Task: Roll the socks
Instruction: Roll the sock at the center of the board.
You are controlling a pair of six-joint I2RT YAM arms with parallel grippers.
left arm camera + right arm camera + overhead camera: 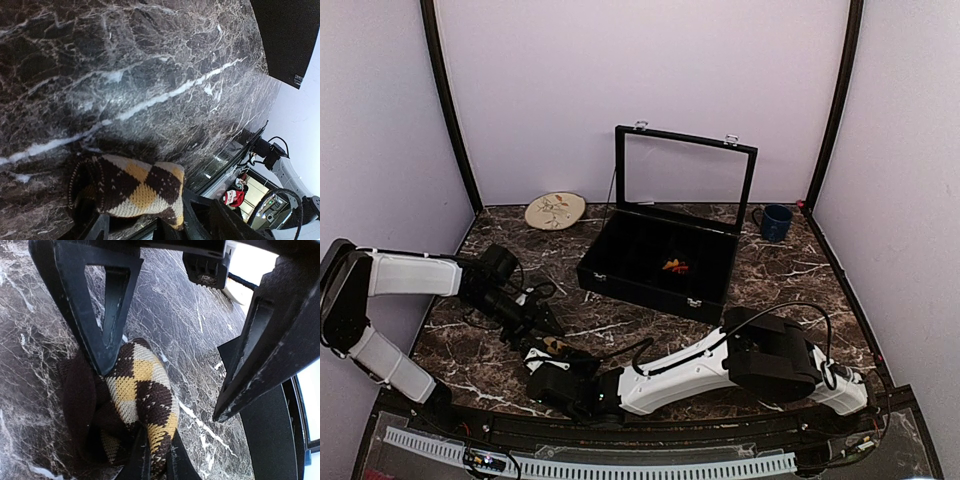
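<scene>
Two arms work one tan sock (145, 395) at the front of the tabletop (790, 275). Right end effector (155, 460) is clenched on its bunched end; left end effector (542, 318) hangs released beside it. Rolling seems under way; next, the left likely must grip the loose cuff.

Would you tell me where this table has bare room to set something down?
The widest bare marble lies right of the black case, in front of the blue mug. A smaller patch sits between the plate and the left arm. It is crowded front-left, where the open left gripper and the right gripper, shut on the tan-brown sock, meet.
</scene>
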